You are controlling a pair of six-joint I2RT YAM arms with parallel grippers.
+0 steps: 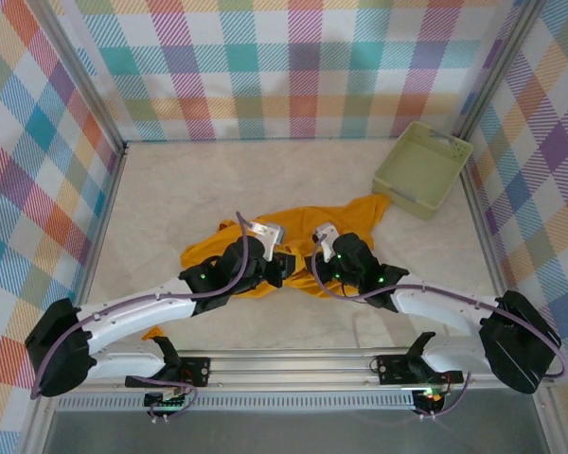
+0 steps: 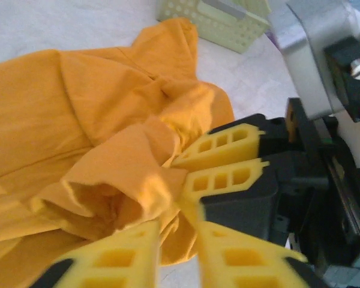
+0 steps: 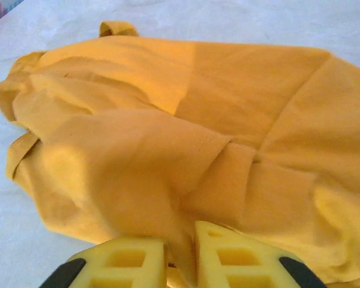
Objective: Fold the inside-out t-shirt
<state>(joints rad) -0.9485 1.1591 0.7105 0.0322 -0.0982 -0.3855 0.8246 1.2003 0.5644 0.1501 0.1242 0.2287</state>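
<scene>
The inside-out t-shirt (image 1: 355, 216) lies crumpled in the middle of the bench (image 1: 189, 189), just ahead of the two arms. From above, its long axis runs on a slant from near-left to far-right. The far-right tip comes up close to the near corner of the pale green basket (image 1: 407, 194). It is too bunched to tell collar from hem, so I can't say which end is the top.

The overhead view gives that whole outline, but both claws are dark lumps there, the left claw (image 1: 276, 270) and the right claw (image 1: 324, 270) close together over the shirt's near edge.

The wrist views show the claws. In the left wrist view the t-shirt (image 2: 78, 108) is gathered into a raised fold. The left claw (image 2: 177, 252) has its yellow fingers nearly together with nothing between them. The right claw (image 2: 198, 162) comes in from the side, pinching the fold just beside it. The basket wall (image 2: 222, 30) sits beyond.

In the right wrist view the t-shirt (image 3: 228, 96) spreads away in broad creases. The right claw (image 3: 180, 258) is nipped onto its near edge, with bare bench (image 3: 24, 240) to the left.
</scene>
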